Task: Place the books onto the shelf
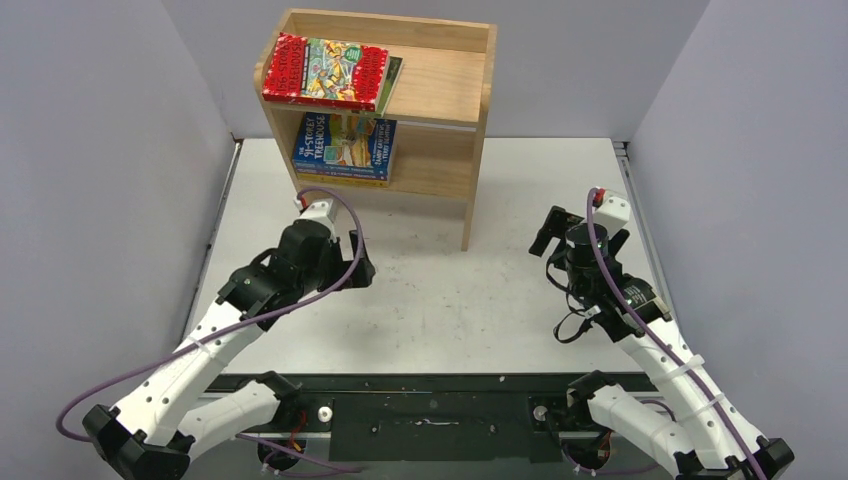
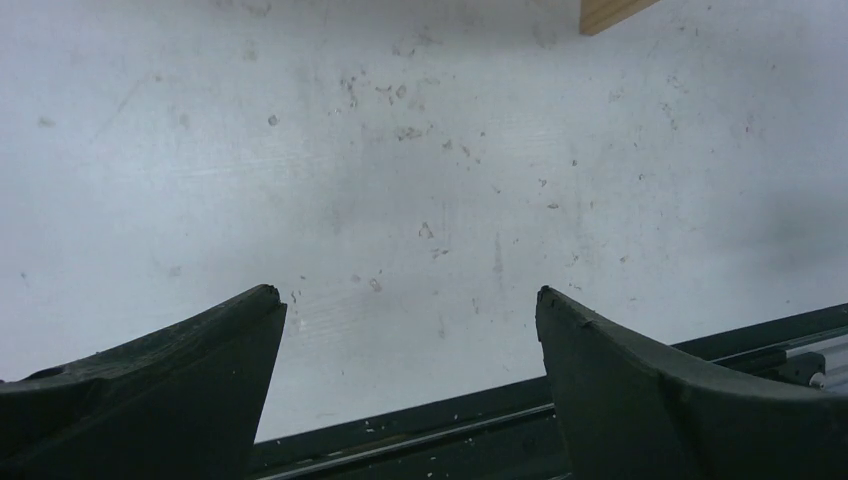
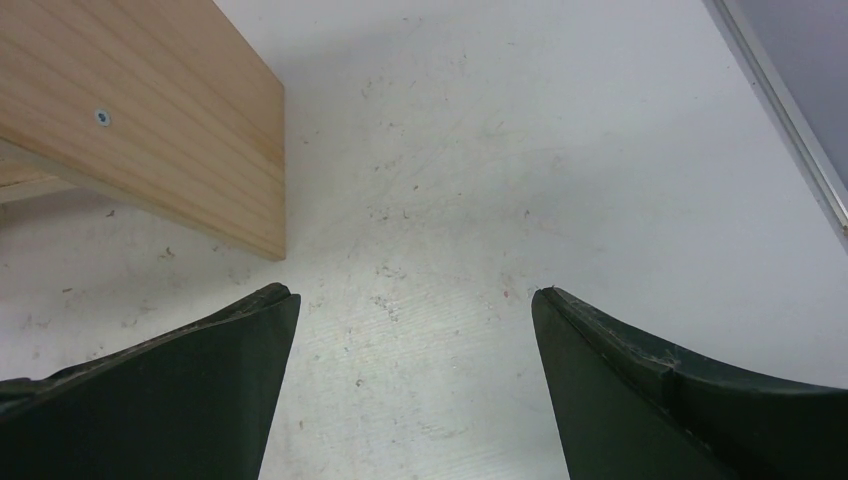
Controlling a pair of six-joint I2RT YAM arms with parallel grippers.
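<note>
The shelf (image 1: 440, 85), a light wooden bookcase, stands at the back of the table. A red-bordered book (image 1: 325, 70) lies flat on its top, over another book whose dark edge (image 1: 394, 72) pokes out at the right. A blue book (image 1: 345, 145) lies on a small stack on the inner shelf. My left gripper (image 1: 362, 262) hovers in front of the shelf, open and empty; in the left wrist view its gripper (image 2: 407, 292) frames bare table. My right gripper (image 1: 547, 232) is open and empty to the right of the shelf; its wrist view shows the gripper (image 3: 412, 292) near the shelf's side panel (image 3: 170, 110).
A black rail (image 1: 430, 385) runs along the near table edge between the arm bases. Grey walls close in the left, back and right. A metal strip (image 3: 790, 120) marks the table's right edge. A corner of the shelf (image 2: 610, 12) shows at the top of the left wrist view.
</note>
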